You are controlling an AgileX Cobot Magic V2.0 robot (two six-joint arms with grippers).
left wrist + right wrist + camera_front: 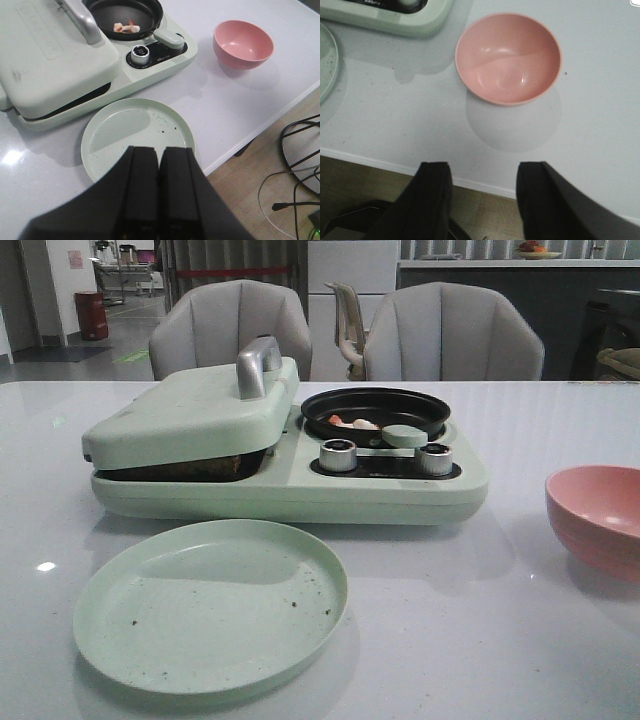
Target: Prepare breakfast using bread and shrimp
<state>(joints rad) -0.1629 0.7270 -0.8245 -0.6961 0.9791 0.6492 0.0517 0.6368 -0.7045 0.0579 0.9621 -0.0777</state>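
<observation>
On the tabletop [480, 640] in the front view, a pale green cooker [290, 475] sits toward the far middle, its hinged lid [190, 420] down over the left plate with a dark strip showing in the gap beneath; I cannot tell what that strip is. The black pan [376, 412] on the cooker's right side holds the shrimp [357, 423], a few pale pieces near its front rim. A green plate [210, 605] lies just in front of the cooker, near the tabletop's near edge, bare but for dark crumbs. A pink bowl [597, 520] stands at the right edge, well apart from the cooker, with open surface between them. Neither arm shows in this view.

From the left wrist view, the left tool [159, 200] hangs over the plate's [135, 135] near rim, its fingers closed to a narrow gap. Shrimp [126, 27] lie in the pan [122, 15]. The bowl [243, 44] stands near the tabletop's edge, beyond which floor and cables show.

From the right wrist view, the right tool [481, 197] is partly open and empty, over the near edge of the tabletop [395, 125]. The bowl [508, 57] lies ahead of it, empty, with bare surface on all sides; the cooker's corner [395, 17] and the plate's rim [327, 65] are beside it.
</observation>
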